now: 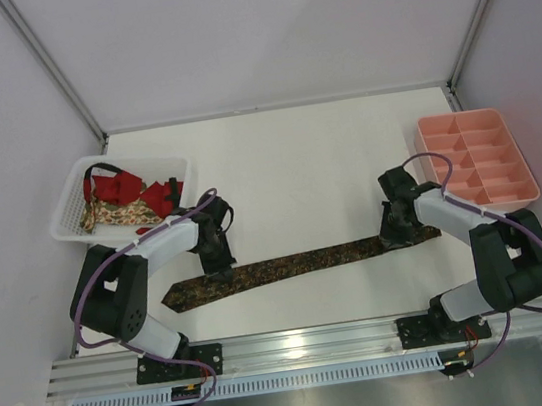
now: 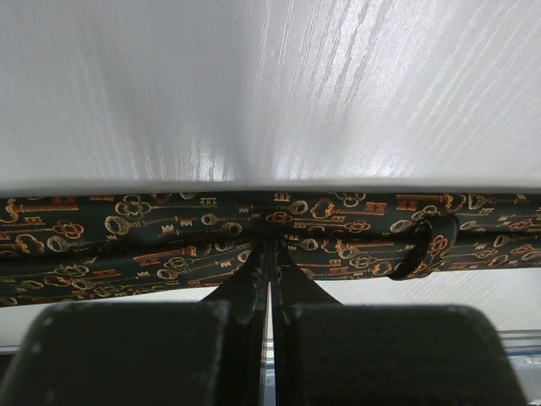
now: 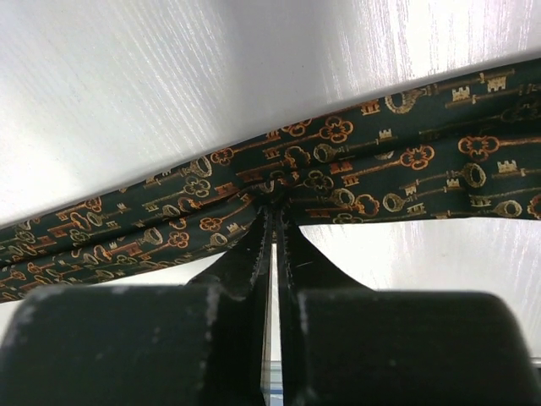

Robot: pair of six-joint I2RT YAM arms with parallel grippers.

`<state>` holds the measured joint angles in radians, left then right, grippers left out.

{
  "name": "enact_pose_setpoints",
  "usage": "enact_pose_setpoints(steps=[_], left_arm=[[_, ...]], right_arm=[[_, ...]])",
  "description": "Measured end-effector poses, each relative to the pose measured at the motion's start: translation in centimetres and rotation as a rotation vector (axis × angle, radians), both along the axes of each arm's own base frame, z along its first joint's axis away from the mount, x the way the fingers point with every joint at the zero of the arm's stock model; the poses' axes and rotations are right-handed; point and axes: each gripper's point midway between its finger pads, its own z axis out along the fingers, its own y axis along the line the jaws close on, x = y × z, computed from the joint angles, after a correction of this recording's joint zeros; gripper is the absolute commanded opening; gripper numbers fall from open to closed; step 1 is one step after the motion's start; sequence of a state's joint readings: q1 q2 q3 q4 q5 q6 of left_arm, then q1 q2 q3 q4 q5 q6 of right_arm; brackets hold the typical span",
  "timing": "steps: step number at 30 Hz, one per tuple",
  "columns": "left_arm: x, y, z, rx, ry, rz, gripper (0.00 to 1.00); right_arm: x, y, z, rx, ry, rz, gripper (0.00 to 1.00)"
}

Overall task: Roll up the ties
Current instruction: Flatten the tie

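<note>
I am watching the dark key-patterned tie [image 1: 290,264] lying stretched flat across the near part of the white table [image 1: 295,159], with its wide pointed end toward the left. The left gripper [image 2: 269,245] is pinching the tie close to that wide end, its jaws pressing together on a bunched fold of fabric. The right gripper [image 3: 275,207] is clamping the fabric the same way near the narrow end. In the white basket [image 1: 69,219] at far left, red ties [image 1: 154,194] and a beige floral tie [image 1: 116,217] are sitting in a heap; the pink compartment tray [image 1: 423,133] is sitting at far right
</note>
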<state>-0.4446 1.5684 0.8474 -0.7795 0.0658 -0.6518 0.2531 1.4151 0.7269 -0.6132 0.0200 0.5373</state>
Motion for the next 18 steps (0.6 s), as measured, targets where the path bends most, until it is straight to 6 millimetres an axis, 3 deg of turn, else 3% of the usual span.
enact_pose_setpoints(steps=[5, 12, 18], left_arm=[[0.0, 0.0, 0.0, -0.003, 0.003, -0.004, 0.01], [0.0, 0.0, 0.0, -0.003, 0.003, -0.002, 0.01], [0.3, 0.3, 0.1, 0.009, -0.004, 0.003, 0.01]], right_arm=[[0.2, -0.1, 0.7, -0.016, 0.001, -0.003, 0.01], [2.2, 0.4, 3.1, -0.008, -0.046, -0.002, 0.0], [2.4, 0.4, 2.5, -0.014, -0.023, -0.003, 0.0]])
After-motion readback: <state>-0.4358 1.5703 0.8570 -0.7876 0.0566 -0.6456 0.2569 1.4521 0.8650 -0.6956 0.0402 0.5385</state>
